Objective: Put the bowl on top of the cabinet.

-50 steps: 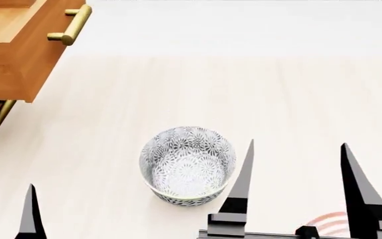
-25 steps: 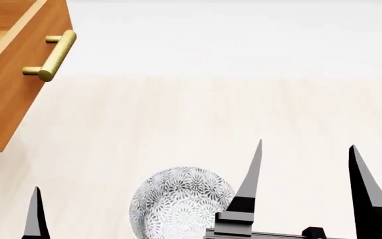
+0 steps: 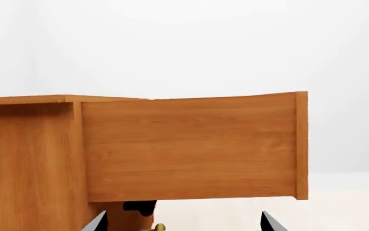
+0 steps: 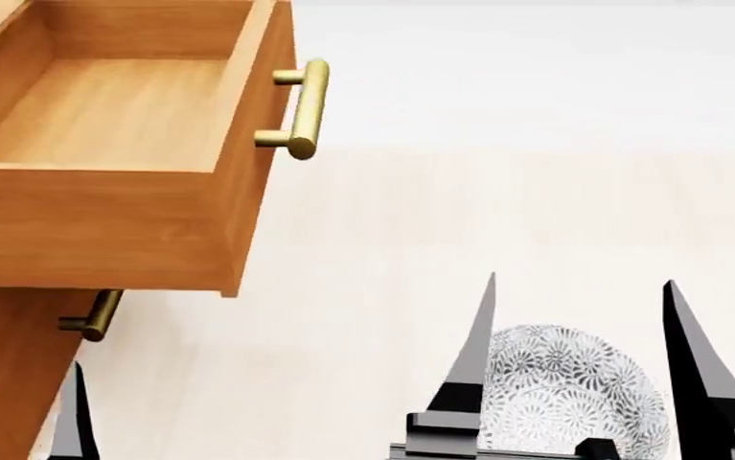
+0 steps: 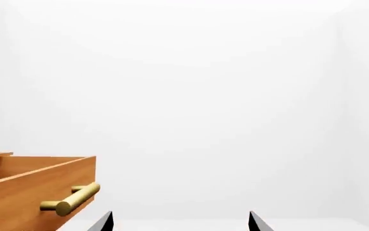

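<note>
Right tool [image 4: 578, 369]: two black pointed fingers [image 4: 470, 359] standing spread wide apart at the bottom of the head view, holding nothing; the gap between them frames the patterned bowl, which lies on the floor behind them.
Left tool [image 4: 71, 417]: only one black fingertip shows at the lower left edge of the head view; in the left wrist view two black tips [image 3: 97, 222] stand well apart, nothing between them.
Cabinet: warm honey-brown wooden cabinet [image 3: 27, 163] at the left of the head view, its flat top edge visible in the left wrist view.
Open drawer: honey-brown wooden drawer [image 4: 111, 225] pulled out from the cabinet, its inside bare wood, overhanging the floor.
Floor: pale, cream wood-grain floor [image 4: 470, 211] running out to a white background.
Bowl: deep round white bowl with dense dark floral pattern [image 4: 572, 393], on the floor low and right in the head view, well apart from the cabinet, partly hidden by the right tool.
Handles: brass bar handle [image 4: 301, 107] on the open drawer's front; a second brass bar handle [image 4: 92, 318] on the cabinet front below the drawer.
</note>
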